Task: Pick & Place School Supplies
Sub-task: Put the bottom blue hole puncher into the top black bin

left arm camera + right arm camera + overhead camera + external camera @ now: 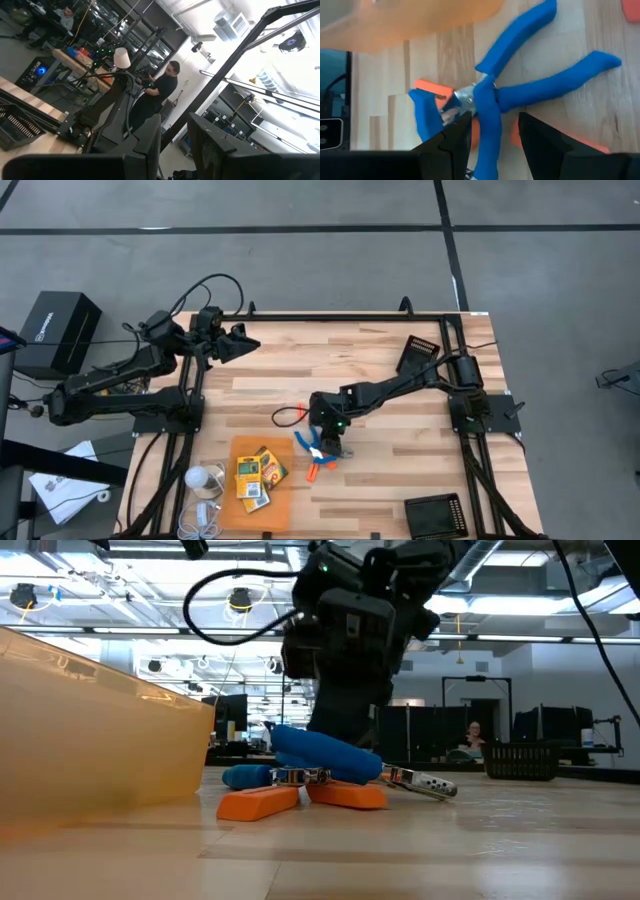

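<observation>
Three crayon boxes (255, 472): yellow-green, flat in the translucent orange tray (240, 448).
Blue-handled tool (510, 90): rubbery handles splayed on the plank counter (380, 370), over orange sticks (258, 803).
Right claw (492, 130): parted, astride one handle.
Left claw (245, 343): raised at the counter's far left corner, slightly parted, empty.

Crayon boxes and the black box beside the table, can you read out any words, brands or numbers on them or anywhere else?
None can be read.
crayon boxes: printing too small to read.
black box beside the table: a white mark, too small to read.
papers on the floor: print too small to read.
</observation>
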